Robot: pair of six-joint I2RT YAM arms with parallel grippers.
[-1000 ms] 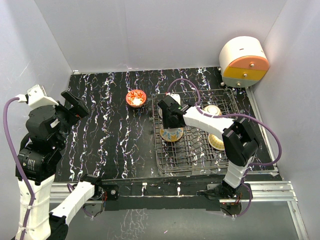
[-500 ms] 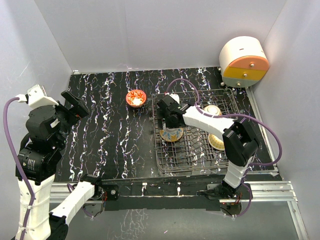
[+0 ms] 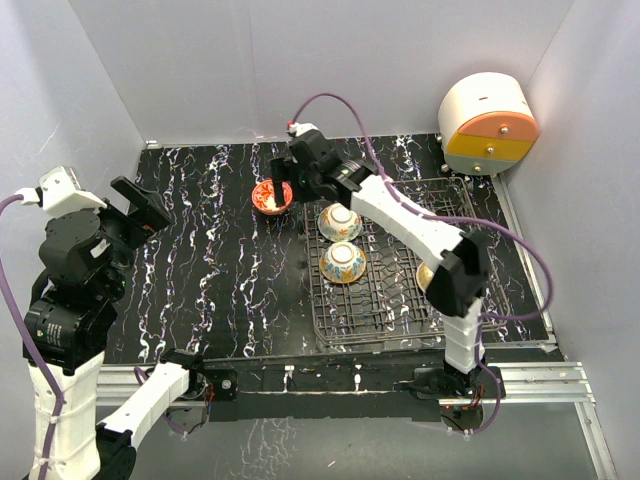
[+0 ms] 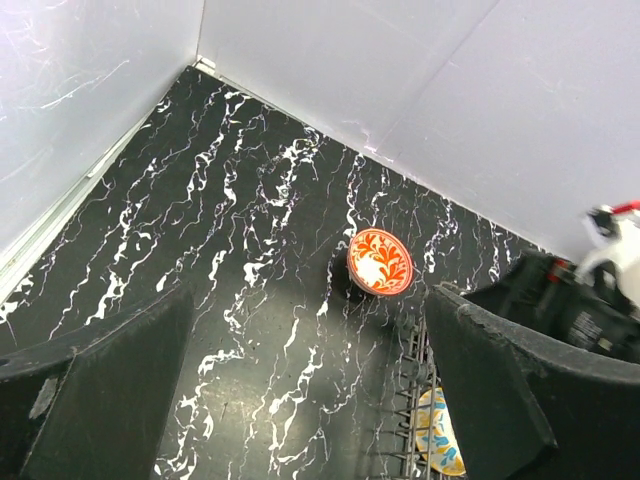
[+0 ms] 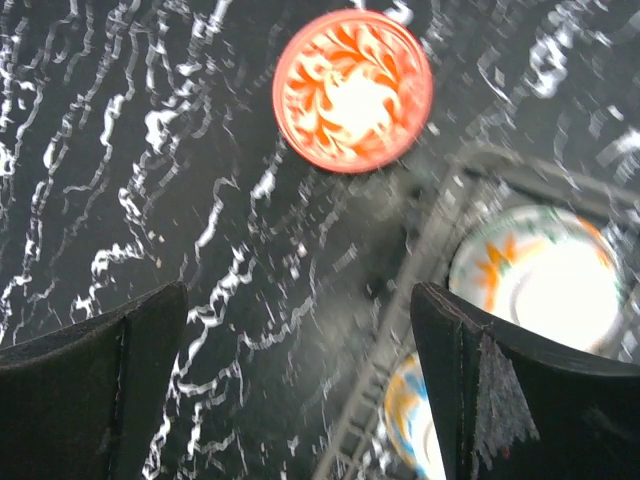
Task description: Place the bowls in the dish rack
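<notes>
**Red bowl waits outside the rack**

The red bowl point(image 3: 271, 196) sits upright on the worktop point(image 3: 200, 260), just beside the rack's point(image 3: 330, 335) left wall. Several bowls point(image 3: 343, 262) already rest inside. Your right fingers point(image 5: 90, 400) hover well above the red bowl, spread and empty, likely lining up to take its rim. Your left fingers point(image 4: 90, 400) are spread too and held well apart from it, which leaves the right arm room.

No readable text, label, brand, number or sign shows on anything in these views.
</notes>
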